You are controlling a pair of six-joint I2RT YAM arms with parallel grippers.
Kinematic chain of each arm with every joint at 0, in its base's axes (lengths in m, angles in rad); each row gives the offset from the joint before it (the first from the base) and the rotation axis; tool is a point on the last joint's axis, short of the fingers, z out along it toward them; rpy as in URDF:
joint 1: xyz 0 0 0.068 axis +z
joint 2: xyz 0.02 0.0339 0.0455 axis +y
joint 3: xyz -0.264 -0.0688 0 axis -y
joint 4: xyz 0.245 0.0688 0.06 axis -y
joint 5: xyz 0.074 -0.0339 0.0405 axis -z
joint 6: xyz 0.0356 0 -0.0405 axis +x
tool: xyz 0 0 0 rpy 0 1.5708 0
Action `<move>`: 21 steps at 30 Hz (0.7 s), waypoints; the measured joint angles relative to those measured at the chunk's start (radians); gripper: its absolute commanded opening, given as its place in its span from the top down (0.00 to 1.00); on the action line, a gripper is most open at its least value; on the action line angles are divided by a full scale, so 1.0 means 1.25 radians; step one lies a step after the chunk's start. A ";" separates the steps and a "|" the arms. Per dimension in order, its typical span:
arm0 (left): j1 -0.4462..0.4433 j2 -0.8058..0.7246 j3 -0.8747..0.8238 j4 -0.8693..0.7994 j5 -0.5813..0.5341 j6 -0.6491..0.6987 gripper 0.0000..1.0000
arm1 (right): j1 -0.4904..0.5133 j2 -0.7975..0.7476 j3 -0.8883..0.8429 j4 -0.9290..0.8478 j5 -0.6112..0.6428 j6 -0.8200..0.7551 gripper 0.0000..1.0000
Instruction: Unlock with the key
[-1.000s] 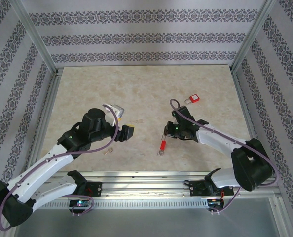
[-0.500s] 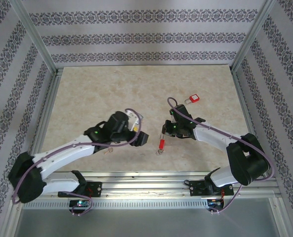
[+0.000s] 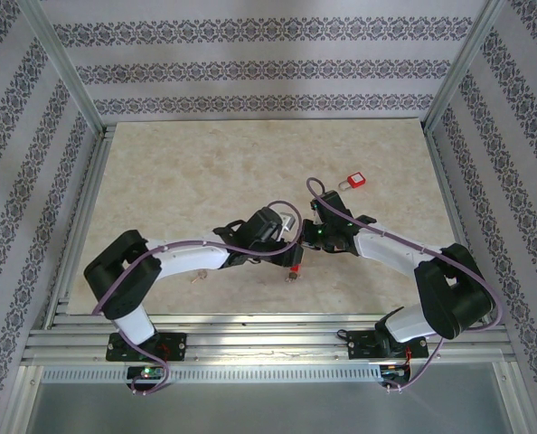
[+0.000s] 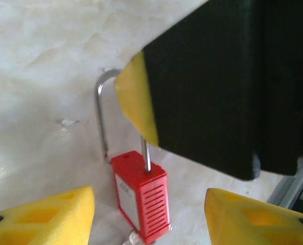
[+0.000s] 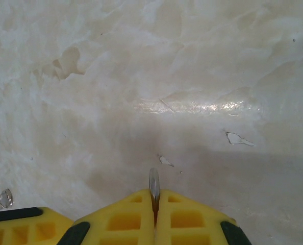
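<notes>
A red padlock point(image 4: 141, 196) is held up off the marble table point(image 3: 160, 181), and the body of the red padlock point(image 3: 296, 263) also shows from above. My right gripper point(image 3: 307, 239) is shut on its steel shackle point(image 5: 154, 185), which rises behind the lock as a shackle loop point(image 4: 101, 102). My left gripper point(image 4: 149, 199) is open, with one yellow fingertip point(image 4: 54, 212) on each side of the lock body and not touching it. A bit of silver metal that looks like the key point(image 4: 132, 238) sticks out under the lock.
A second red padlock point(image 3: 356, 181) lies at the back right. A small metal piece point(image 3: 194, 274) rests on the table under my left forearm. Aluminium rails point(image 3: 250, 330) run along the near edge, and patterned walls close in the other sides.
My left arm has swung right, from the table's left half to the padlock, and its jaws have narrowed. The right gripper has kept its hold on the shackle.
</notes>
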 measured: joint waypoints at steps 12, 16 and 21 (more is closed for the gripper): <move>-0.012 0.039 -0.002 0.012 0.012 -0.040 0.54 | -0.003 0.005 0.000 0.022 -0.013 0.002 1.00; -0.020 0.042 -0.006 0.012 0.012 -0.042 0.59 | -0.003 0.005 0.000 0.025 -0.013 0.004 1.00; -0.022 0.056 -0.008 0.012 0.012 -0.042 0.62 | -0.006 0.005 0.000 0.025 -0.015 0.012 1.00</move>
